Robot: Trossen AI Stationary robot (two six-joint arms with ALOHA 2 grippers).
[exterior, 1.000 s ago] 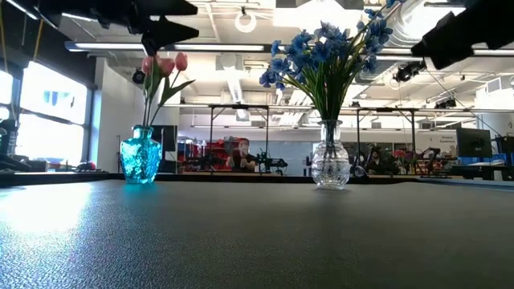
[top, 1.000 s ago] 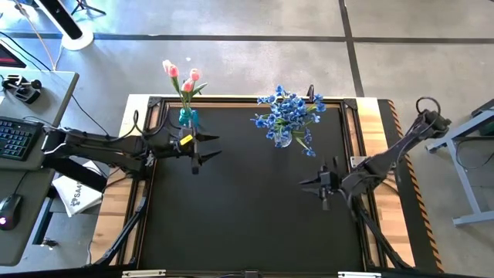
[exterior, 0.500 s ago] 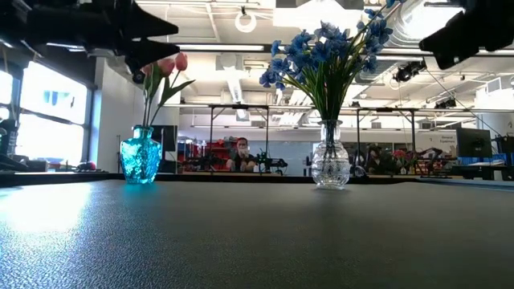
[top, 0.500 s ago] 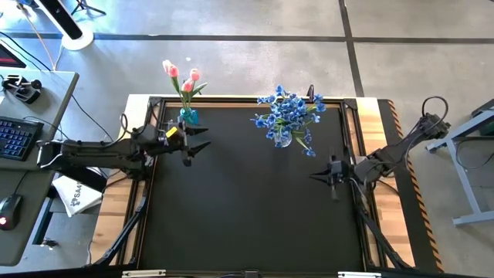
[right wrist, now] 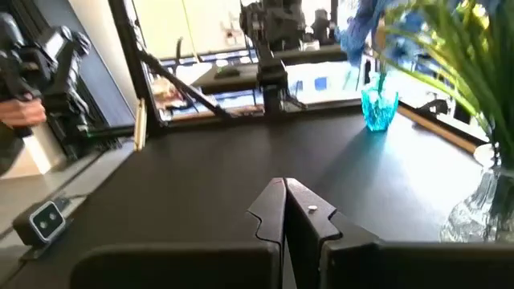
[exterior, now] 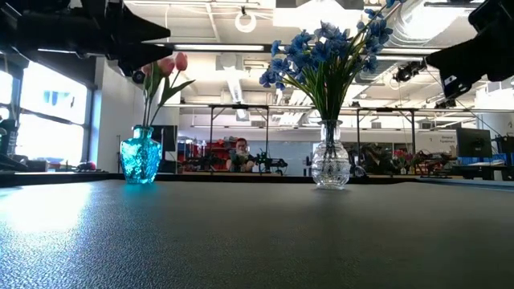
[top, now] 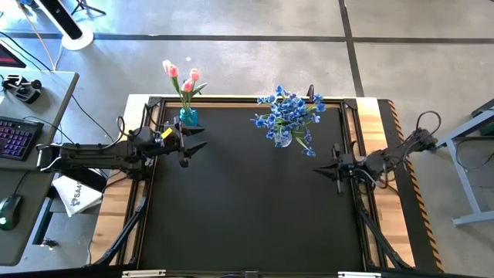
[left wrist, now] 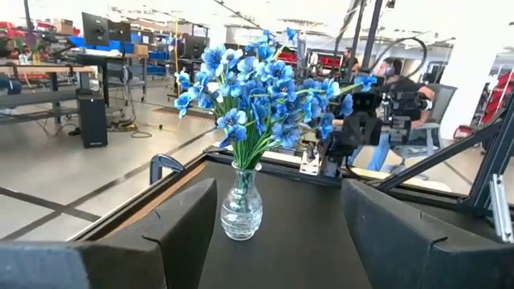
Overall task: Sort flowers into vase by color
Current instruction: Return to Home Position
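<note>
Pink tulips [top: 184, 77] stand by their stems in a turquoise vase [top: 187, 116] at the table's far left. Blue blossoms [top: 287, 110] stand in a clear glass vase [exterior: 330, 165] at the far middle, also seen in the left wrist view as a blue bunch [left wrist: 257, 92]. My left gripper [top: 194, 139] hovers open, empty, near the turquoise vase. My right gripper [top: 325, 169] is shut and empty near the table's right edge, right of the clear vase; the right wrist view shows its closed fingers [right wrist: 285, 213].
The black table top [top: 247, 208] has a raised frame [top: 150, 193]. A desk with a keyboard [top: 15, 139] stands left of the table. People and workbenches show in the room behind.
My left arm has drawn back toward the table's left edge, its gripper staying open near the turquoise vase. My right arm has pulled back toward the right edge and slightly farther. The flowers and vases have not moved.
</note>
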